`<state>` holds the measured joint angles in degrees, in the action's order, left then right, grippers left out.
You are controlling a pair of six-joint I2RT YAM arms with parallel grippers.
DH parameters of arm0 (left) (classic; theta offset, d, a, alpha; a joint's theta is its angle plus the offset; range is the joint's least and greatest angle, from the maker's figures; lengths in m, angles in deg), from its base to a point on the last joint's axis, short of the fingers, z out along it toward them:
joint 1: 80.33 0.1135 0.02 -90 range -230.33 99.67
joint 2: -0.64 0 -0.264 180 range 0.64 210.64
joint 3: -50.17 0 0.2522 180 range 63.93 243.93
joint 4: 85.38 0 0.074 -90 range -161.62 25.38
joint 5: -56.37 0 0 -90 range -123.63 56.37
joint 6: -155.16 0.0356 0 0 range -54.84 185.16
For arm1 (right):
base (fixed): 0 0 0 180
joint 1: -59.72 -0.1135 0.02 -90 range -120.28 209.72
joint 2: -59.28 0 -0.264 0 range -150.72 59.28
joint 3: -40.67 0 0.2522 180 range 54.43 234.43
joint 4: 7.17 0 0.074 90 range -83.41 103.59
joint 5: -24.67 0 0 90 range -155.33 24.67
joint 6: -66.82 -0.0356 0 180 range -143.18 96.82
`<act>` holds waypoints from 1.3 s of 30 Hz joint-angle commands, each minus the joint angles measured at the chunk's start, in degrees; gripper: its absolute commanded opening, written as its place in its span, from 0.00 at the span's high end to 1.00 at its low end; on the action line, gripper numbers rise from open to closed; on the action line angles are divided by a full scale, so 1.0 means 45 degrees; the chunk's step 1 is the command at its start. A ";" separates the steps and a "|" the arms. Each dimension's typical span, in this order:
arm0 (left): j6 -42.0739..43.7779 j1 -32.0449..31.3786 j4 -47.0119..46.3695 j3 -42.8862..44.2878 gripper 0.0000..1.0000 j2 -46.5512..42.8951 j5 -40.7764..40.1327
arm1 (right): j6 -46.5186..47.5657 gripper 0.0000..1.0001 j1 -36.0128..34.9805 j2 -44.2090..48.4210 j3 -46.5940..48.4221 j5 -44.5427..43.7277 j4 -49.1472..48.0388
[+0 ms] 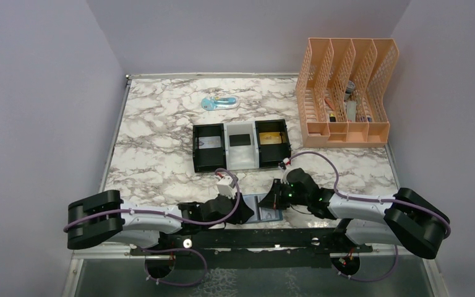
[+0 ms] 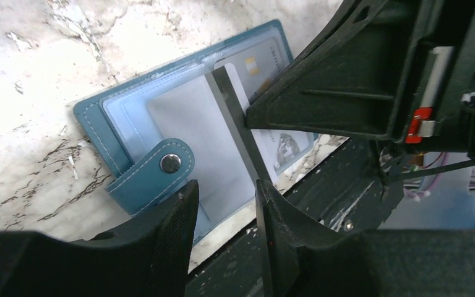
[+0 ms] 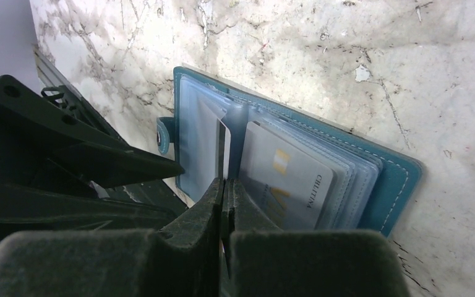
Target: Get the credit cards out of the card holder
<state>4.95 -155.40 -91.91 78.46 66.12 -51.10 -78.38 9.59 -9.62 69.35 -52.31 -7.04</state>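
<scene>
Your right gripper (image 3: pixel 224 184) is pinched together on a thin white card with a dark stripe (image 3: pixel 223 145) that stands upright at the middle fold of the card holder (image 3: pixel 397 176). The holder lies open on the marble table (image 3: pixel 346 49). Your left gripper (image 2: pixel 226 185) sits at the holder's strap side with its fingers apart. You cannot tell whether they touch the holder.

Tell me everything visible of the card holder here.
The card holder is a small teal wallet, leather-like with pale stitching, lying open on the marble table at its near edge. Clear plastic sleeves fill it; one shows a pale card with a gold chip. A snap strap juts from one side. The right gripper is shut on a thin card standing at the spine.
</scene>
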 commanded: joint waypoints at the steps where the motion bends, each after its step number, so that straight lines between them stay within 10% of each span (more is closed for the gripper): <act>1: 0.0215 0.0023 -0.0717 0.0444 0.58 0.1073 0.0703 | 0.0054 0.98 0.0033 0.0008 0.0089 0.0164 -0.0273; 39: -0.0323 -0.0164 0.1482 0.1362 0.72 0.2367 -0.0858 | -0.0024 0.86 0.0048 -0.1012 -0.0620 0.1899 -0.3251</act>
<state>3.79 -155.75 -87.65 84.19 75.30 -53.77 -78.56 9.87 -12.59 65.94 -47.02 -17.12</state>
